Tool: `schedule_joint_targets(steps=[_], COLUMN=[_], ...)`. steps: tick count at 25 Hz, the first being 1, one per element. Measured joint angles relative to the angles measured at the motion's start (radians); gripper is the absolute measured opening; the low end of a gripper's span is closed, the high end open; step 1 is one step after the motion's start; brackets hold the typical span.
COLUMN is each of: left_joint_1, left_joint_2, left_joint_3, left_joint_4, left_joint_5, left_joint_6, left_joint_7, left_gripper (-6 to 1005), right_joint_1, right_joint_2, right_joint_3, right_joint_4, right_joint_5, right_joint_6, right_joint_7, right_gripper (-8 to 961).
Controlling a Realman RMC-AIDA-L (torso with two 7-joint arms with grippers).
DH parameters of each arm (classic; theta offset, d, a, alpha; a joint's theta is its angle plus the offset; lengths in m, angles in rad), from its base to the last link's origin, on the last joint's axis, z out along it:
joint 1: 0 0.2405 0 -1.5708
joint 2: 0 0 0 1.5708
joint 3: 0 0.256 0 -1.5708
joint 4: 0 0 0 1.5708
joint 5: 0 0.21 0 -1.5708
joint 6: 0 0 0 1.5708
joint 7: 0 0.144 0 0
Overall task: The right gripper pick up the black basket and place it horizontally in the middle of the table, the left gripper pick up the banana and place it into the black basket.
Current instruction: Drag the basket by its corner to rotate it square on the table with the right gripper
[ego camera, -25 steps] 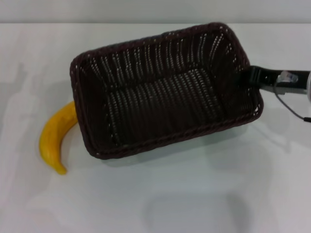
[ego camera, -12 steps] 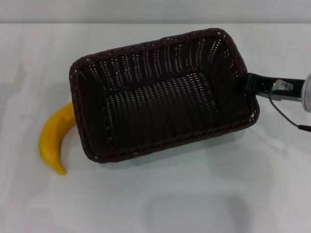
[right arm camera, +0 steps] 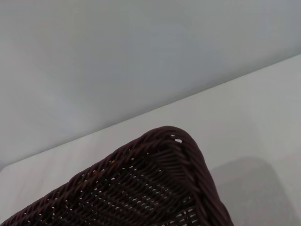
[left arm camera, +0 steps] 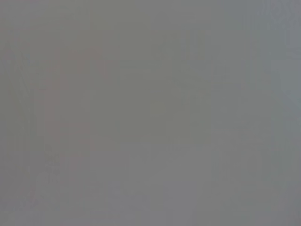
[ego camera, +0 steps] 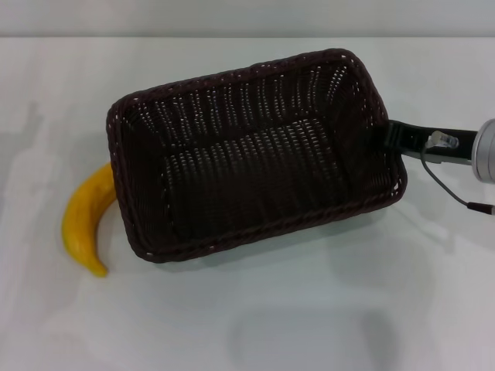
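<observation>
Right gripper point(ego camera: 393, 136) at mid-right of frame is clamped on the basket point(ego camera: 255, 154) at its right short wall. Basket centre frame on the desk point(ego camera: 309, 309), long axis tilted — right end higher in frame. Banana point(ego camera: 87, 224) at left, touching the basket's left end. Left gripper not visible — state unknown.

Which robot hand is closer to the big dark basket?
The right. The right gripper is at the black basket's right-hand short rim. The left gripper shows in no view, so it is farther off.
</observation>
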State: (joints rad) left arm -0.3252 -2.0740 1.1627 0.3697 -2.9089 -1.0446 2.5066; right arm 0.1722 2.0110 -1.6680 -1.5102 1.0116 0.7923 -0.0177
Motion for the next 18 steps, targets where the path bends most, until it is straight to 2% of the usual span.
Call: schedule_joint_targets(steps=[11, 18], left_joint_1=[-0.002, 0.0], left_joint_2=[0.0, 0.0], left_joint_3=[0.0, 0.0], left_joint_4=[0.0, -0.002], left_joint_5=[0.009, 0.009], left_joint_6=[0.002, 0.004], left_joint_7=[0.0, 0.0], left_gripper=[879, 879], right_joint_1=[0.006, 0.003], right_joint_2=[-0.002, -0.003], right_joint_3=[0.02, 0.089], right_joint_4=[0.027, 0.013], right_joint_5=[0.104, 0.079], right_joint_6=[0.0, -0.007], right_joint_7=[-0.128, -0.193], right_gripper=[305, 535])
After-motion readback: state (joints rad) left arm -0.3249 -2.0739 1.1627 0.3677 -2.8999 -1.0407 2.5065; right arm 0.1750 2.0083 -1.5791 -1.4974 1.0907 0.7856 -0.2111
